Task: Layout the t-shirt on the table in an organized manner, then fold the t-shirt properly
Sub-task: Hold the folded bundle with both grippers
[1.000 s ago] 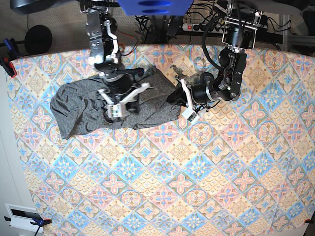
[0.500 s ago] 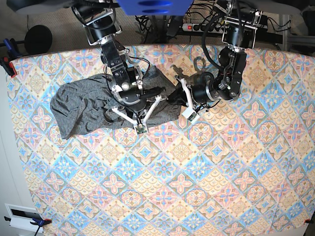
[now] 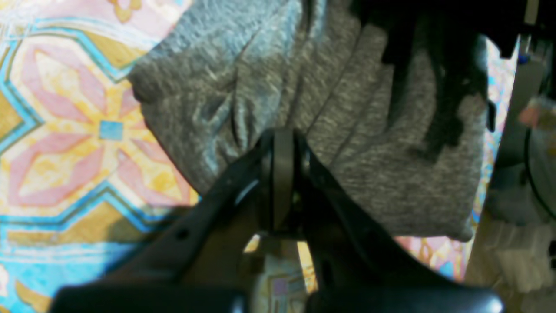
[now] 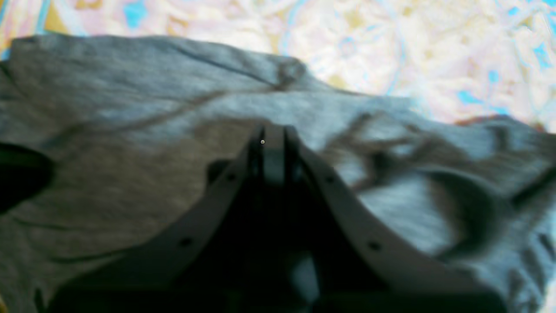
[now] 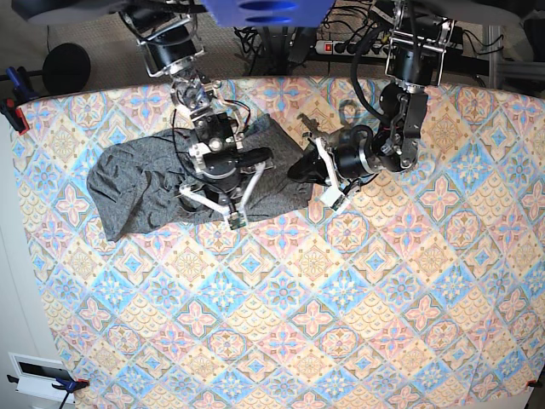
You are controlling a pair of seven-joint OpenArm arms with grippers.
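crumpled heather-grey knit t-shirt (image 5: 136,183) lies bunched on the tile-patterned table (image 5: 341,324).

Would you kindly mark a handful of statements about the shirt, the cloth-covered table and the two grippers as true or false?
1. The t-shirt is spread flat with both sleeves laid out. False: it lies bunched and wrinkled.
2. The left gripper has its jaws closed at the shirt's edge. True.
3. The right gripper is out over bare tablecloth. False: it is over the grey fabric.
4. The table has a plain white cloth. False: it is patterned in blue, pink and cream.
5. The shirt sits in the far part of the table in the base view. True.
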